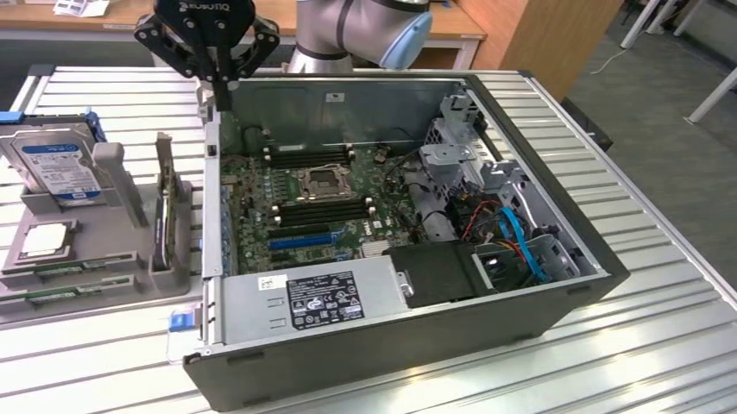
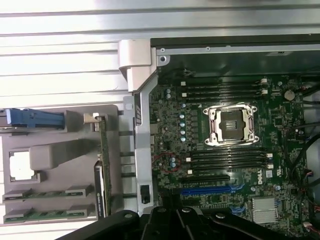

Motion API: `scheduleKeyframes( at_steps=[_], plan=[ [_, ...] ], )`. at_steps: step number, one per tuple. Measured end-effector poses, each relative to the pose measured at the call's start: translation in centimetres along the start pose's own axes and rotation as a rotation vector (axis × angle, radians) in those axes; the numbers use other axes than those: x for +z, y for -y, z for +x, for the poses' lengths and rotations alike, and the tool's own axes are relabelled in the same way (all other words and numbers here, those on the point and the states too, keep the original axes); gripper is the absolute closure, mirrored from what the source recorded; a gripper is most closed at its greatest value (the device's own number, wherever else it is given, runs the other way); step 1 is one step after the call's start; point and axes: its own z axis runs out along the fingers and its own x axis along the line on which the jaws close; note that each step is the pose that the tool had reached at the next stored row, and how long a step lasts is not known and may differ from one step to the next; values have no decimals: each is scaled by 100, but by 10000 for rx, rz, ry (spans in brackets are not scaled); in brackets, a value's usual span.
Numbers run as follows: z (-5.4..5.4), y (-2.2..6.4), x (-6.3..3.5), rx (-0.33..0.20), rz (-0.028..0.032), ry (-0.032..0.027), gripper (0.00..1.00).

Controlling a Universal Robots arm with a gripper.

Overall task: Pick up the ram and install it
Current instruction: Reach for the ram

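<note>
Bright glare across slatted table

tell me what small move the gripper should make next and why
Probably move the gripper across to the grey holder on the exterior view's left. It hangs shut, holding nothing, over the case edge, while the ram lies in that holder and the memory slots look empty.

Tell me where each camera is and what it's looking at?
Exterior view: up high off the arm, looking down into the open computer case; arm and shut claw show.
Wrist view: on the wrist, looking down at the motherboard; the claw's black body shows.
Both share the motherboard, processor socket and gray parts holder.
</note>
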Motion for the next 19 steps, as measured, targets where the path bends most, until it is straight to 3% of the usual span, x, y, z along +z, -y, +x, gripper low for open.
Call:
scheduleKeyframes(
  at_steps=[19],
  plan=[
    [335,25,-9,-1,0,1,90]
  ],
)
